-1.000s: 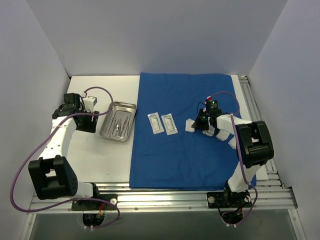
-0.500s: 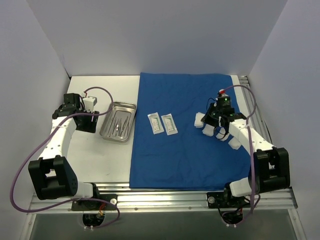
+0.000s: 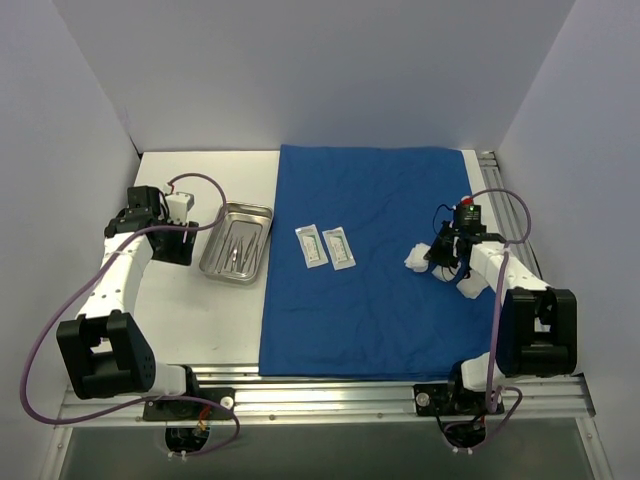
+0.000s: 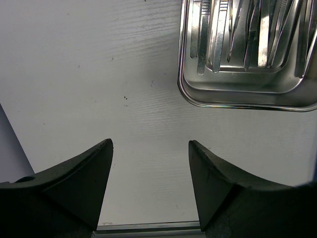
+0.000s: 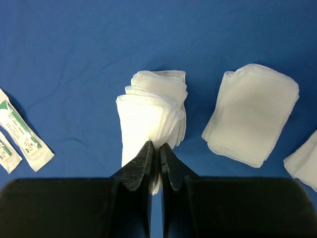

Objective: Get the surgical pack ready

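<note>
Top: drape (image 3: pixel 370 300) flat as wrap base; R gripper (image 3: pixel 431 259) at its 3 o'clock, pinching gauze (image 3: pixel 415 258); tray (image 3: pixel 248 207) off-cloth at 9. L wrist: L gripper (image 4: pixel 150 145) wide, empty, tray at 1, prob. staged for pickup. R wrist: jaws clamp gauze fold.

passable: drape (image 3: pixel 360 320) near half | obstacles: tray (image 3: pixel 236 243), sachets (image 3: pixel 325 246) left; gauze (image 5: pixel 252 113) right
</note>
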Robot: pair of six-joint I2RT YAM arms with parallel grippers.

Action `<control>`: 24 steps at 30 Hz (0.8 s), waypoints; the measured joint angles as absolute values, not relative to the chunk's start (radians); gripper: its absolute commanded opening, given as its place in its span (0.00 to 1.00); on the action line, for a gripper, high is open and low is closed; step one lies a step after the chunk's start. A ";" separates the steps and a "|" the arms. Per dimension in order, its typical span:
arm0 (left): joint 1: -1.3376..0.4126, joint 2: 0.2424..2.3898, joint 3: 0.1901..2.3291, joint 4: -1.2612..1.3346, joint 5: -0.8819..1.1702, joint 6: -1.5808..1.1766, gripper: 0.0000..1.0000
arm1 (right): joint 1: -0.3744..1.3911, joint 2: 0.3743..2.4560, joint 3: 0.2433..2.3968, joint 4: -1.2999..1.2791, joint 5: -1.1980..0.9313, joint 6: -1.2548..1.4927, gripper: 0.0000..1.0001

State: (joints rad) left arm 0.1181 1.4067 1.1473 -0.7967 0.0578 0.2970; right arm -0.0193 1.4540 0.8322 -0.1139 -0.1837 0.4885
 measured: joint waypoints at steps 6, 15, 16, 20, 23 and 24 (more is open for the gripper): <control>0.118 1.407 1.147 -0.797 0.058 0.297 0.72 | -0.019 1.456 0.833 -0.104 -0.208 0.488 0.00; 0.118 1.407 1.147 -0.797 0.058 0.297 0.72 | -0.019 1.436 0.833 -0.058 -0.259 0.494 0.00; 0.118 1.407 1.147 -0.797 0.058 0.297 0.72 | -0.019 1.436 0.834 -0.055 -0.265 0.496 0.00; 0.118 1.407 1.147 -0.797 0.057 0.297 0.72 | -0.019 1.436 0.834 -0.036 -0.281 0.499 0.00; 0.118 1.407 1.147 -0.797 0.057 0.297 0.72 | -0.019 1.441 0.834 -0.025 -0.282 0.498 0.00; 0.118 1.407 1.147 -0.797 0.057 0.297 0.72 | -0.019 1.448 0.834 -0.019 -0.281 0.496 0.00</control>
